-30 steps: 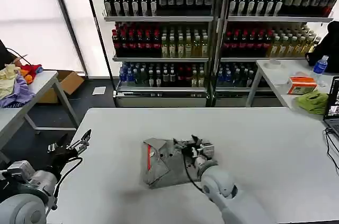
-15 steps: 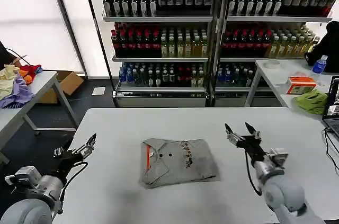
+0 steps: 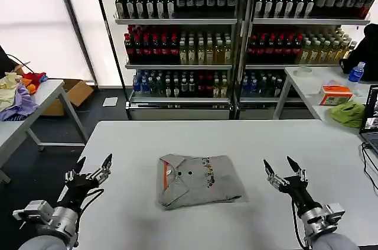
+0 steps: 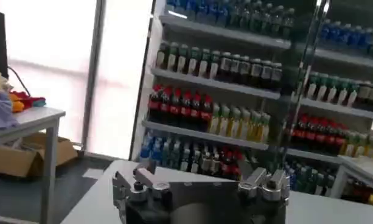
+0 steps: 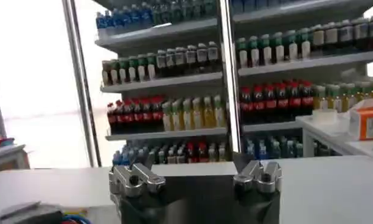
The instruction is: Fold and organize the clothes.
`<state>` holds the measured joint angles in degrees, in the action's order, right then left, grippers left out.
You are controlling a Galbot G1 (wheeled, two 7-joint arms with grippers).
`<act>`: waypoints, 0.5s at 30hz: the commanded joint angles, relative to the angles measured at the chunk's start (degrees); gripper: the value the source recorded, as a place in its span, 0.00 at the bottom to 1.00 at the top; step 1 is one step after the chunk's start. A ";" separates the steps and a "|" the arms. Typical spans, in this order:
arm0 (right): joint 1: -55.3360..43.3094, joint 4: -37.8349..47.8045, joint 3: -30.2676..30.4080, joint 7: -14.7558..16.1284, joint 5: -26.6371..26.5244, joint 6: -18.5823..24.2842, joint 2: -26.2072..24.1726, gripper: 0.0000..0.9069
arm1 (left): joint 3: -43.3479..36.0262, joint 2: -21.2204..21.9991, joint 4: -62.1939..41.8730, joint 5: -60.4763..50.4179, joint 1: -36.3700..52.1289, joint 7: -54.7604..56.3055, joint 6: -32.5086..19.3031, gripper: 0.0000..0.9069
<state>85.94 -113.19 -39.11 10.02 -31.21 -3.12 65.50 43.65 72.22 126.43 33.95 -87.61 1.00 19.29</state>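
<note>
in the head view a folded light grey t-shirt (image 3: 198, 180) lies flat on the white table (image 3: 177, 138), a little right of the frame's centre in the lower half. its orange neck label (image 3: 165, 175) shows along the left side of the bundle and a small multicoloured chest print (image 3: 208, 174) faces up near the middle. nothing touches the shirt.

the left gripper (image 3: 91, 168) stands in the lower left of the frame, over the table's left edge and well apart from the shirt, its two fingers spread wide and empty. the right gripper (image 3: 286, 171) stands in the lower right of the frame, above bare table and also well apart from the shirt, fingers likewise spread with nothing between them. the shirt sits between the two grippers.

in the left wrist view the left gripper (image 4: 201, 182) shows at the lower middle of the frame with its fingers apart, pointing toward shelves of bottles (image 4: 235, 61). in the right wrist view the right gripper (image 5: 195, 176) sits at the lower middle, fingers apart, and a grey corner of the shirt (image 5: 22, 213) peeks in at the lower left.

behind the table, drink shelves (image 3: 236, 37) fill the upper frame. a side table at the left edge holds lilac, yellow and red garments (image 3: 18, 93); at the right edge another table carries a green cloth (image 3: 348, 113).
</note>
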 commanded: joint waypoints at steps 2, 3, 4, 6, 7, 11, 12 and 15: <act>5.30 0.11 -2.30 4.10 4.01 5.19 2.10 1.00 | -1.22 3.01 -0.43 -4.45 -2.13 -1.06 -8.30 1.00; 5.50 0.00 -2.23 4.03 3.87 5.43 1.97 1.00 | -1.16 3.17 -0.43 -4.45 -2.11 -1.09 -8.34 1.00; 5.52 -0.32 -2.11 3.24 2.98 5.28 2.19 1.00 | -1.10 3.50 -0.42 -4.45 -2.05 -1.18 -8.55 1.00; 5.65 -0.30 -2.29 3.75 2.52 5.31 2.33 1.00 | -1.04 3.92 -0.11 -4.38 -2.02 -1.56 -8.72 1.00; 5.70 -0.48 -2.26 3.71 2.87 5.20 2.38 1.00 | -1.00 4.09 0.05 -4.41 -1.98 -1.63 -8.66 1.00; 5.72 -1.79 -2.27 3.49 3.60 2.01 2.27 1.00 | -1.01 4.02 0.44 -4.29 -1.95 -2.30 -8.50 1.00; 5.54 -2.01 -2.32 3.76 3.69 2.30 2.22 1.00 | -0.98 3.93 0.54 -4.25 -1.95 -2.40 -8.44 1.00; 5.22 -2.30 -2.23 3.35 4.17 2.39 2.12 1.00 | -0.82 3.76 0.38 -4.29 -1.72 -2.50 -8.25 1.00</act>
<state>90.10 -114.35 -40.84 12.91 -28.27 0.03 67.09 43.03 75.23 126.70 30.67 -89.02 -0.99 12.90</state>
